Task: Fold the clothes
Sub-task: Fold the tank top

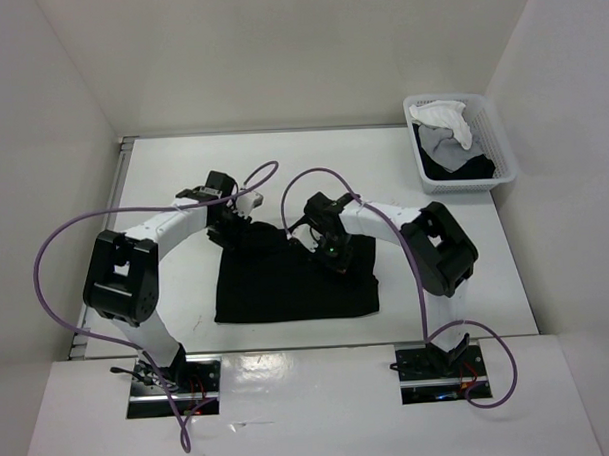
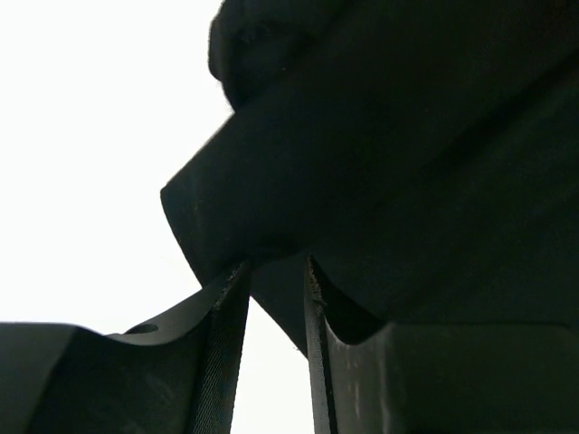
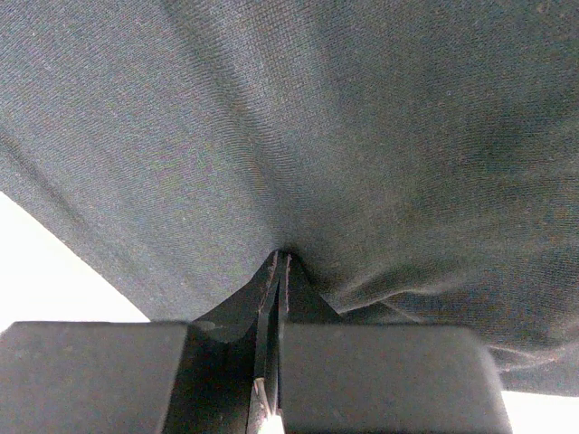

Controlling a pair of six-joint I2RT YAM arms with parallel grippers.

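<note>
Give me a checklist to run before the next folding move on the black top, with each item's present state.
1. Right gripper shut on the black top: ok.
2. Left gripper firmly pinching the top: cannot tell; its jaws stand slightly apart with a fold at their tips.
3. Both grippers at the top's far edge: no, only the left one.
4. Near hem lying flat on the table: ok.
5. Basket of other garments apart from both arms: ok.
</note>
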